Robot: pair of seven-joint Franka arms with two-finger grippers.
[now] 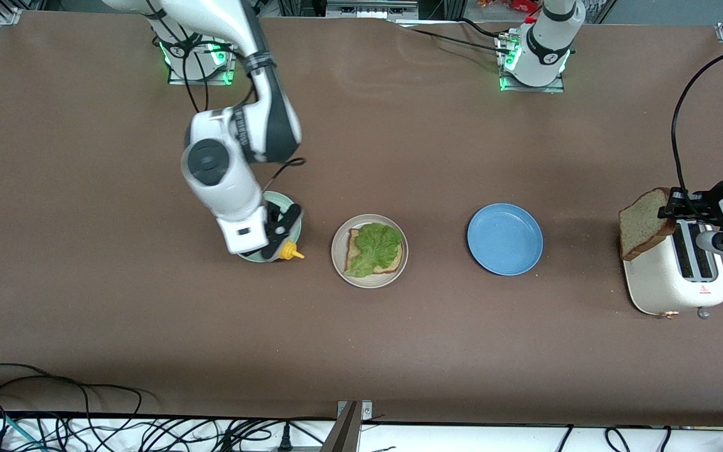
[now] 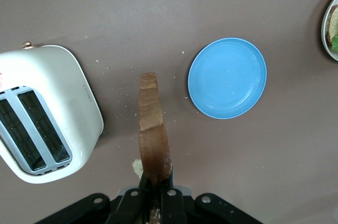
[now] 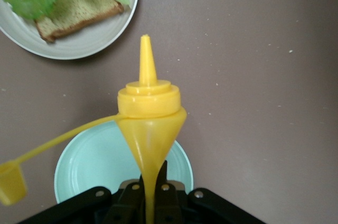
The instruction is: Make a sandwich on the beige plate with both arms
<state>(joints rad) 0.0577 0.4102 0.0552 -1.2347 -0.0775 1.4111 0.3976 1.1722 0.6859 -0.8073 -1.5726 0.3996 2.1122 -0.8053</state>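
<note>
The beige plate (image 1: 337,254) sits mid-table and holds one bread slice (image 1: 393,260) with a green lettuce leaf (image 1: 374,246) on top. My left gripper (image 1: 672,211) is shut on a second bread slice (image 1: 642,223), held on edge in the air beside the toaster (image 1: 675,279). The left wrist view shows that slice (image 2: 152,134) pinched in the left gripper (image 2: 157,188). My right gripper (image 1: 280,246) is shut on a yellow squeeze bottle (image 1: 290,253) over the mint-green plate (image 1: 280,202). The bottle (image 3: 150,113) points its nozzle toward the beige plate (image 3: 84,50), its cap dangling open.
A blue plate (image 1: 504,239) lies bare between the beige plate and the white toaster, whose two slots (image 2: 31,129) show nothing in them. Crumbs dot the brown table near the toaster. Cables run along the table edge nearest the front camera.
</note>
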